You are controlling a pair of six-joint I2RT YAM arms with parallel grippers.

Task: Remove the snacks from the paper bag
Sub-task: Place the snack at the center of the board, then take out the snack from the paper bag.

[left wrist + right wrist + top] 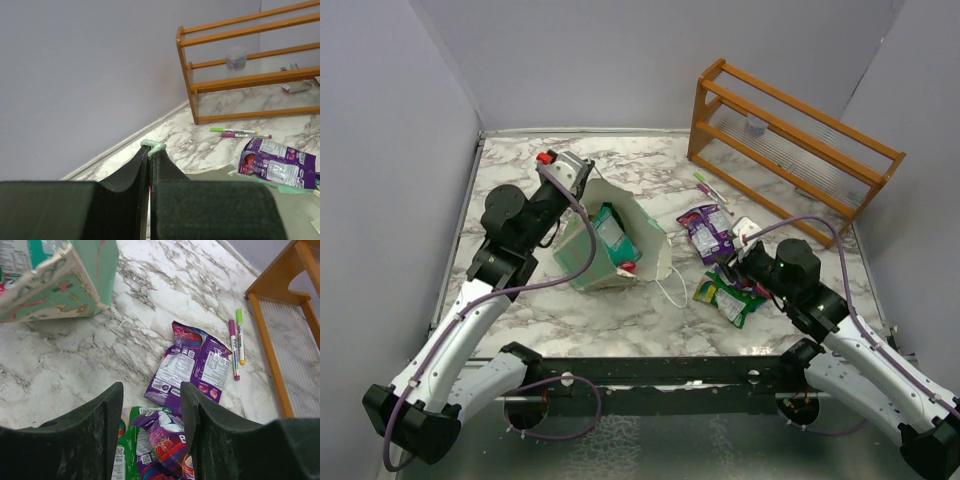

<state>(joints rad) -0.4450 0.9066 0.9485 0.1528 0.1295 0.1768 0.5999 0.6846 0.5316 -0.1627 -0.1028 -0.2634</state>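
Observation:
The mint-green paper bag (pixel 582 255) lies tipped on the marble, its cream mouth open toward the right, with a teal packet (pixel 613 232) and a red bit inside. My left gripper (pixel 580 182) is shut on one of the bag's cord handles, and a loop of pale twisted cord shows between the fingertips (pixel 152 147). My right gripper (pixel 151 395) is open and empty, just above a small purple packet (pixel 170 437) lying on a green packet (pixel 130 450). A larger purple packet (pixel 192 365) lies flat beyond them. In the top view the right gripper (pixel 732 272) hovers over the green packet (pixel 730 298).
A wooden rack (pixel 795 150) stands at the back right. Two pens, pink and green (pixel 712 192), lie in front of it. The bag's other cord handle (pixel 670 292) trails on the table. Grey walls enclose the table.

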